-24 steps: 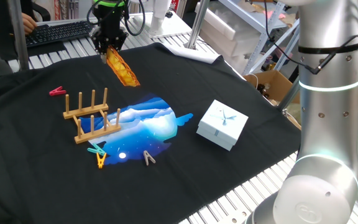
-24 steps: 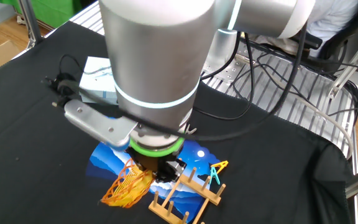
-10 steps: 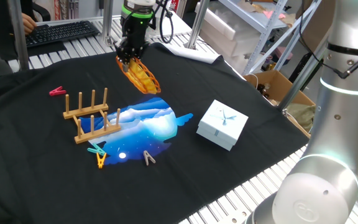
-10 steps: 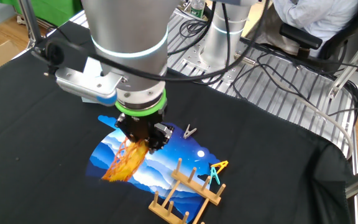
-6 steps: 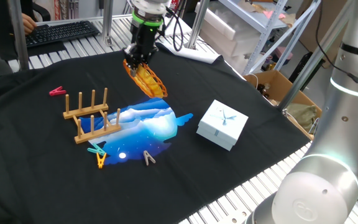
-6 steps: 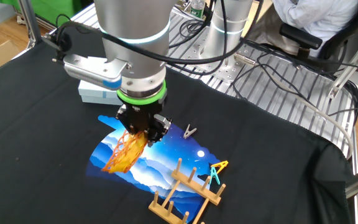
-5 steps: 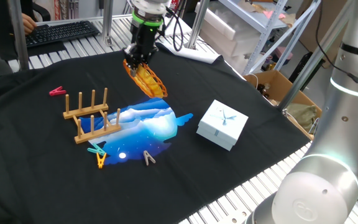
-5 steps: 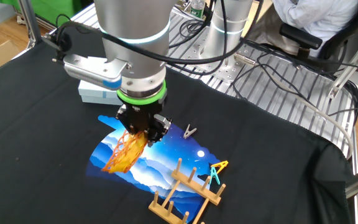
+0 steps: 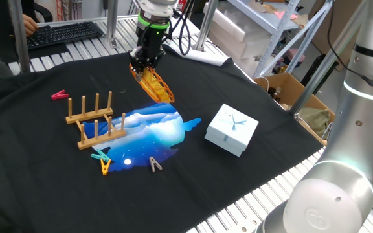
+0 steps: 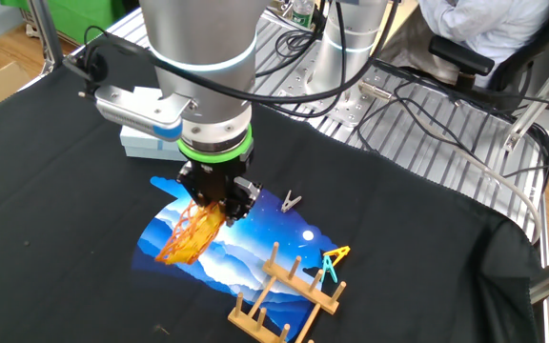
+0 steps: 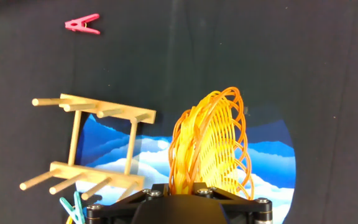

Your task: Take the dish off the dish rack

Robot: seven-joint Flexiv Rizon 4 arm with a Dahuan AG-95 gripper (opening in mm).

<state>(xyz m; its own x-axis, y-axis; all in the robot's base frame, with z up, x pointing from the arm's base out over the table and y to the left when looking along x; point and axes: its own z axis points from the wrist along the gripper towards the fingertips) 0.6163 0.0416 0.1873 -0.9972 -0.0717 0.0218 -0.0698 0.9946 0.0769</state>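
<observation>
My gripper (image 9: 142,66) is shut on the rim of the yellow-orange wire dish (image 9: 154,84) and holds it tilted in the air. The dish hangs over the far edge of the blue-and-white mat (image 9: 157,129). It also shows in the other fixed view (image 10: 191,234) below the gripper (image 10: 215,202), and in the hand view (image 11: 211,146) on edge, right of the rack. The light-wood dish rack (image 9: 94,119) stands with nothing between its pegs, left of the dish. It also shows in the other fixed view (image 10: 279,292) and in the hand view (image 11: 95,144).
A white-blue gift box (image 9: 232,129) lies right of the mat. A red clothes peg (image 9: 59,94) lies beyond the rack. Coloured pegs (image 9: 102,162) and a beige peg (image 9: 155,164) lie in front of the rack. A keyboard (image 9: 60,32) and a cardboard box (image 9: 283,87) sit beyond the cloth.
The gripper has carried the dish from above the rack's far side rightward and down towards the mat's far edge. In the last half second it hardly moved.
</observation>
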